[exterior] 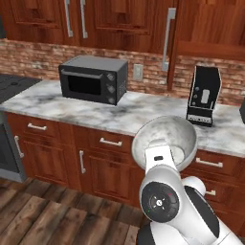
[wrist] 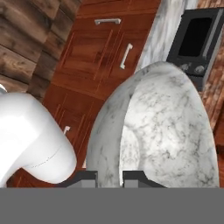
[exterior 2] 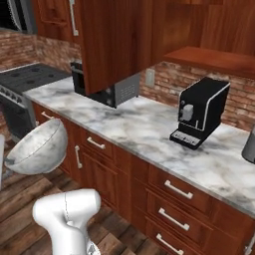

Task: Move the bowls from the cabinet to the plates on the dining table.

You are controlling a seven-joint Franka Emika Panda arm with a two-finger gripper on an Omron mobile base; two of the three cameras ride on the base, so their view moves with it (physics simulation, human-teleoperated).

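Note:
My gripper [wrist: 110,177] is shut on the rim of the pale grey-white speckled bowl [wrist: 162,131], with the rim running between the two dark fingertips. I hold the bowl [exterior: 165,136] tilted in the air in front of the counter's drawers, its hollow facing up and back; from the right base view the bowl [exterior 2: 37,147] hangs at the left over the wood floor. The dark red-brown wall cabinet [exterior: 119,21] is above the counter, with one door [exterior 2: 109,40] swung open and a bare shelf [exterior 2: 209,57] beside it. The plates and the dining table are out of view.
A marble counter [exterior: 139,112] with drawers carries a black microwave [exterior: 93,79] and a black coffee machine [exterior: 203,95]. A stove [exterior 2: 30,74] stands at the counter's left end. The open cabinet door overhangs the counter. Wood floor [exterior: 43,215] lies below.

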